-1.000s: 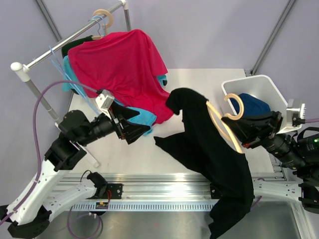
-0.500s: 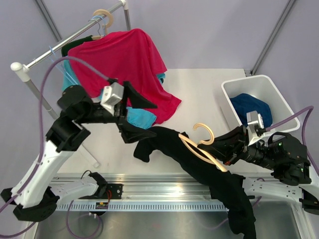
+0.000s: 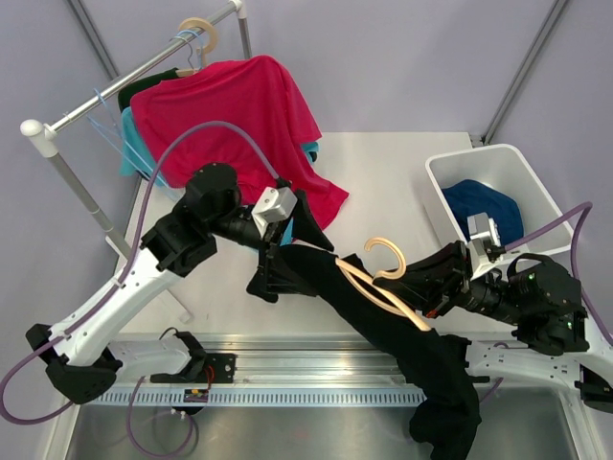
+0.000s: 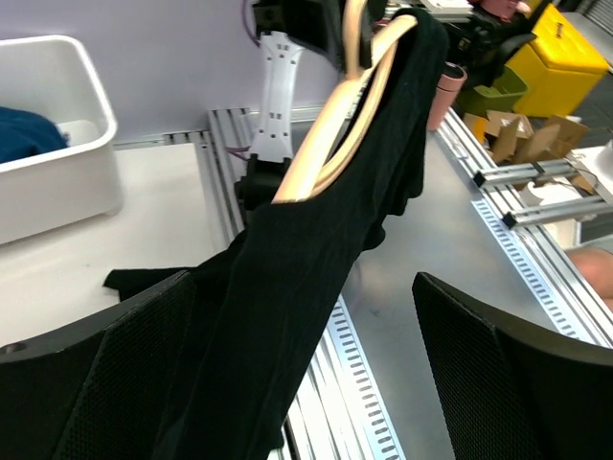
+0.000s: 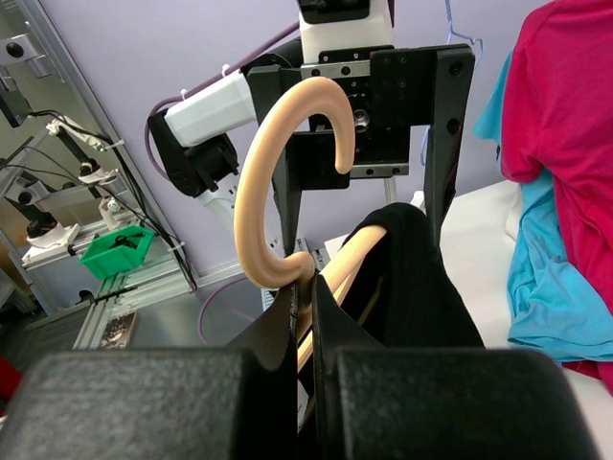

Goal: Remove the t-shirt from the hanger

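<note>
A black t-shirt point(image 3: 421, 350) hangs on a beige wooden hanger point(image 3: 386, 253), draped from the table's middle down over the front edge. My right gripper point(image 3: 421, 286) is shut on the hanger's neck just under the hook. In the right wrist view the hook point(image 5: 261, 172) curls above the shut right gripper point(image 5: 312, 280), with the shirt point(image 5: 421, 278) behind. My left gripper point(image 3: 287, 251) is open at the shirt's left end. In the left wrist view the shirt point(image 4: 287, 240) runs between the spread fingers point(image 4: 105, 374) of the left gripper point(image 4: 302, 287), and the hanger point(image 4: 330, 144) rises beyond.
A clothes rack point(image 3: 134, 75) at the back left carries a pink shirt point(image 3: 239, 125) over a teal one point(image 3: 273, 228). A white bin point(image 3: 469, 155) holding a blue garment point(image 3: 493, 206) stands at the right. The metal rail point(image 3: 316, 383) runs along the table's front edge.
The left arm swung right from the rack to the black shirt's left end, jaws staying open. The right gripper lowered the hanger and shirt toward the table's front.
</note>
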Controlling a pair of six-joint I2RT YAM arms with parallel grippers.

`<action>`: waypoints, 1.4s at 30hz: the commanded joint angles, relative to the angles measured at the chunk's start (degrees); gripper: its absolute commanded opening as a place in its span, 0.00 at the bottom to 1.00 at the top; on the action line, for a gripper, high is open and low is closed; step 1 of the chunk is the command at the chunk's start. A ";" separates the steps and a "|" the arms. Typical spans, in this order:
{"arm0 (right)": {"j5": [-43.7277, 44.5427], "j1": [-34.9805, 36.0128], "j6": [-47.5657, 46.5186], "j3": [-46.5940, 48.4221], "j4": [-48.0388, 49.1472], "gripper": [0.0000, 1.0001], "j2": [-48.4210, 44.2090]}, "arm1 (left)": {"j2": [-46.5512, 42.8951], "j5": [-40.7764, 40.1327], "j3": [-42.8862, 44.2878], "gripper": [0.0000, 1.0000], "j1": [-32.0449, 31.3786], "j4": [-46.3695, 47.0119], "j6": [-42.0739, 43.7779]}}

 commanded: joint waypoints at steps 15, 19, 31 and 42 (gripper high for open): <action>-0.10 -0.03 1.73 -0.53 4.97 0.00 -0.03 | 2.00 2.11 0.87 0.00 -7.50 1.65 4.29; 1.05 -0.03 1.20 -0.18 3.30 0.00 -0.46 | 1.83 0.00 -1.15 0.00 -7.50 3.92 2.28; 8.45 -0.11 -4.34 9.40 -14.01 0.79 -0.12 | -5.20 -22.55 -6.52 0.00 -7.42 1.39 -1.15; 28.99 -0.12 0.41 13.71 -15.08 0.74 18.94 | -3.71 -31.46 -5.55 0.00 -7.50 0.59 -7.04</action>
